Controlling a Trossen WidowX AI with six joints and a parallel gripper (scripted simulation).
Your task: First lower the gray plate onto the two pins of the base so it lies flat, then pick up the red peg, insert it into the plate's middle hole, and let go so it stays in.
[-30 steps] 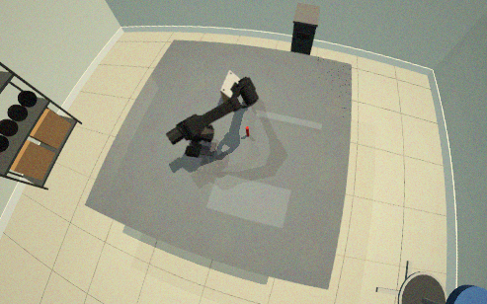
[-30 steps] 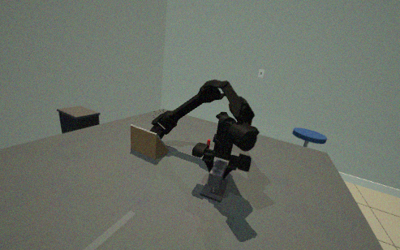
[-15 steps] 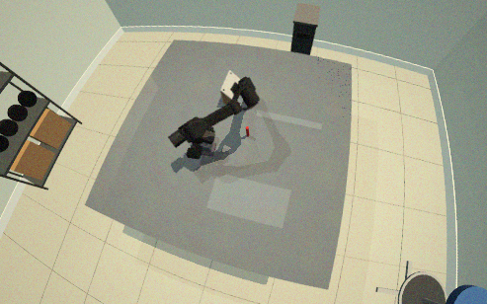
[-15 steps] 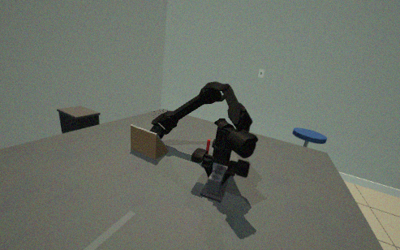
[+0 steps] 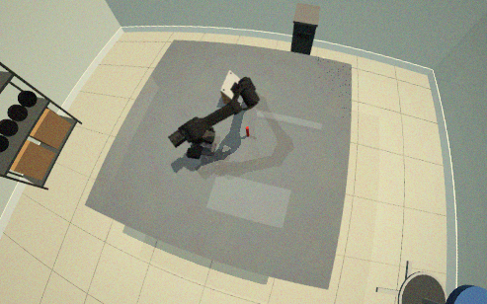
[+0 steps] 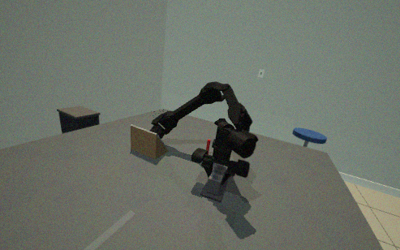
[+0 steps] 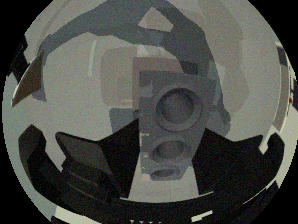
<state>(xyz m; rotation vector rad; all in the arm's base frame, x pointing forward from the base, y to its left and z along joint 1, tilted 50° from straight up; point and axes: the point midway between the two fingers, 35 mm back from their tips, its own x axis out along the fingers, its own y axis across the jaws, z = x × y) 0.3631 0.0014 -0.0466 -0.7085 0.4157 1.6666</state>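
Note:
My gripper (image 6: 218, 176) (image 7: 165, 121) is low over the table and shut on the gray plate (image 6: 219, 168) (image 7: 162, 134), with one finger on each side. The plate shows three round holes in the wrist view. It is just over the base (image 6: 206, 196) (image 7: 157, 64), which is mostly hidden under it. In the exterior view the plate looks tilted, with its lower end at the base; the pins are hidden, and I cannot tell how they meet the plate. The red peg (image 5: 247, 131) (image 6: 208, 145) stands upright on the table, apart from the gripper and partly behind it in the exterior view.
A brown block with a white face (image 5: 228, 83) (image 6: 142, 143) (image 7: 31, 82) stands on the gray table (image 5: 299, 247) (image 6: 59, 195), near the arm's base. A dark cabinet (image 5: 304, 37) (image 6: 79, 121) and a blue stool (image 5: 474, 294) (image 6: 309, 135) are beyond the table.

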